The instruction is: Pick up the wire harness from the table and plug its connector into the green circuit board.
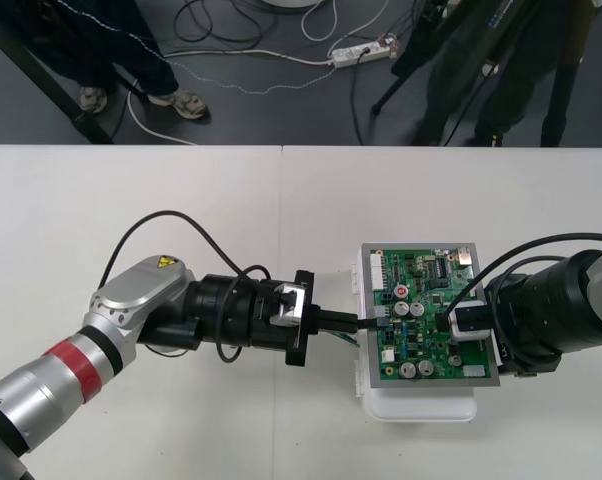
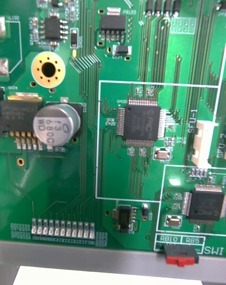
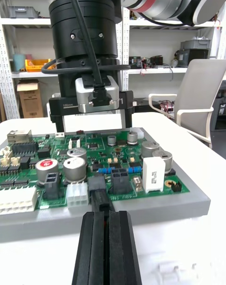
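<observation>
The green circuit board sits on its white base right of the table's middle. My left gripper reaches in from the left to the board's left edge. In the left wrist view it is shut on the harness's small black plug. The plug touches the board's edge beside a white connector; whether it is seated I cannot tell. A thin run of wire trails under the fingers. My right gripper hovers over the board's right side, its fingers standing apart.
The right wrist view looks straight down on the board, close over a silver capacitor and a square chip. Tall capacitors and a white block stand just behind the plug. Bare table lies left of the board.
</observation>
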{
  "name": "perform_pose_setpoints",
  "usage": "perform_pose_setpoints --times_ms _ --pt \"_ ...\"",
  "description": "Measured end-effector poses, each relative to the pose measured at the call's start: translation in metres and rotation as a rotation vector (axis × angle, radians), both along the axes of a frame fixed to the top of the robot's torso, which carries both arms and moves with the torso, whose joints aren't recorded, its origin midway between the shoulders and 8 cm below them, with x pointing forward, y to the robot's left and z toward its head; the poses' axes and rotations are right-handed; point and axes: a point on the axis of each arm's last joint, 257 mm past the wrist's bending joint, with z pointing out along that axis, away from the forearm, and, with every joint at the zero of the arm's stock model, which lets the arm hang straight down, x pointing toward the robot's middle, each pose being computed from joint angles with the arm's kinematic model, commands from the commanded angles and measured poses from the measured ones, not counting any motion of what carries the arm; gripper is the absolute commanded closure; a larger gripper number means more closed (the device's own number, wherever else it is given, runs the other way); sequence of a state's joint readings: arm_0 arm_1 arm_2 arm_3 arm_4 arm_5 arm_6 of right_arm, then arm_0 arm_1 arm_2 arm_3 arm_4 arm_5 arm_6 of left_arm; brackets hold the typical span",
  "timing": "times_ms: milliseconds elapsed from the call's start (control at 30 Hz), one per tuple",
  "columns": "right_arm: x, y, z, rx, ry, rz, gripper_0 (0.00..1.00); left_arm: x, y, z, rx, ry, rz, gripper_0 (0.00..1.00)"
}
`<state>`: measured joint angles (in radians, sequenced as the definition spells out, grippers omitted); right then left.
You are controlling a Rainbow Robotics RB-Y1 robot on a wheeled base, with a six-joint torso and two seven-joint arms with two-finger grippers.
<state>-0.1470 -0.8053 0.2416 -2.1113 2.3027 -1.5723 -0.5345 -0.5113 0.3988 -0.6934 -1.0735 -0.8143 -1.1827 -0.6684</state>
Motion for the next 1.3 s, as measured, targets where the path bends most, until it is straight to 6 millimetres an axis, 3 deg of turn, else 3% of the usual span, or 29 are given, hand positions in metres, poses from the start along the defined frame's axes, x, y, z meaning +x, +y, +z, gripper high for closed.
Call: perform_pose_setpoints --times_ms 400,1300 --pt "0.0 0.0 0.0 0.0 0.0 0.0 0.0 0.002 -0.011 0.002 -0.012 0.004 0.02 1.0" --pt "0.0 -0.004 -0.003 0.004 0.014 0.0 0.0 0.003 -0.013 0.0 -0.013 0.009 0.031 1.0"
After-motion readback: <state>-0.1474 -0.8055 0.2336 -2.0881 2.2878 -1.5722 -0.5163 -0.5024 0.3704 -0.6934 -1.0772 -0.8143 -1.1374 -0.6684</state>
